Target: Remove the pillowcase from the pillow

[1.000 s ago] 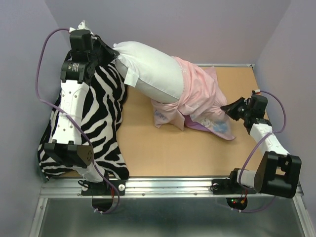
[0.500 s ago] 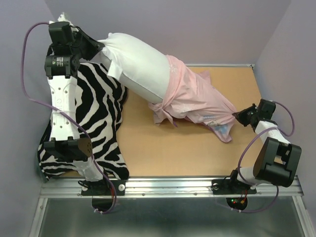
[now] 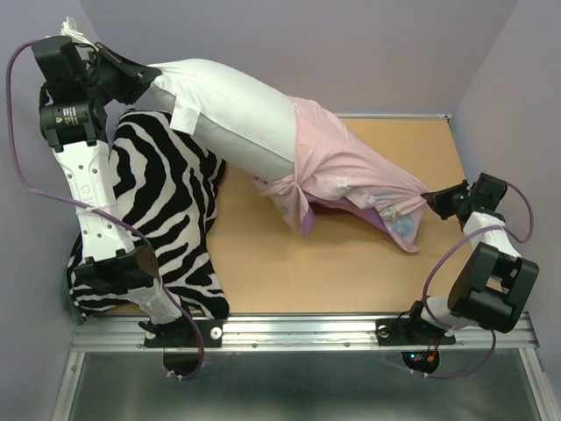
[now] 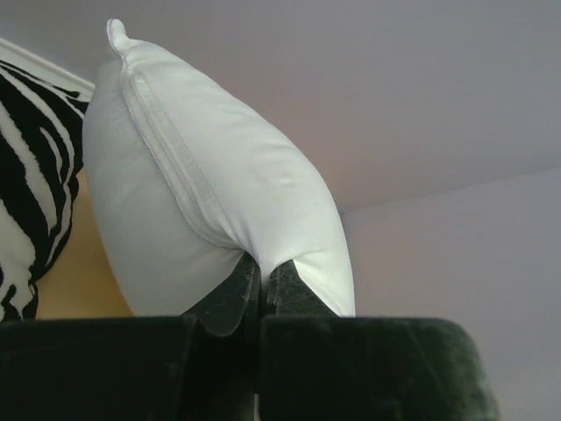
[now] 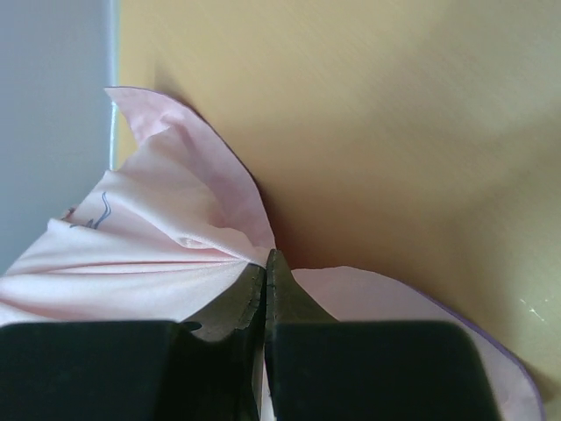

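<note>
Pillow (image 3: 232, 110) clamped by left gripper (image 3: 149, 79), drawn further toward far-left corner; pillowcase (image 3: 346, 175) pinched by right gripper (image 3: 436, 200), stretched tauter toward right edge

One pillow (image 3: 237, 110), bearing one tag (image 3: 182, 116). One pillowcase (image 3: 351, 180). One zebra cushion (image 3: 166, 193). Two arms, the left arm (image 3: 88, 189) and the right arm (image 3: 486, 263). Two grippers, one to each arm: the left gripper (image 3: 156, 77) and the right gripper (image 3: 429, 200). Two purple cables, a left cable (image 3: 10, 105) and a right cable (image 3: 529, 213). One surface (image 3: 289, 272).
</note>
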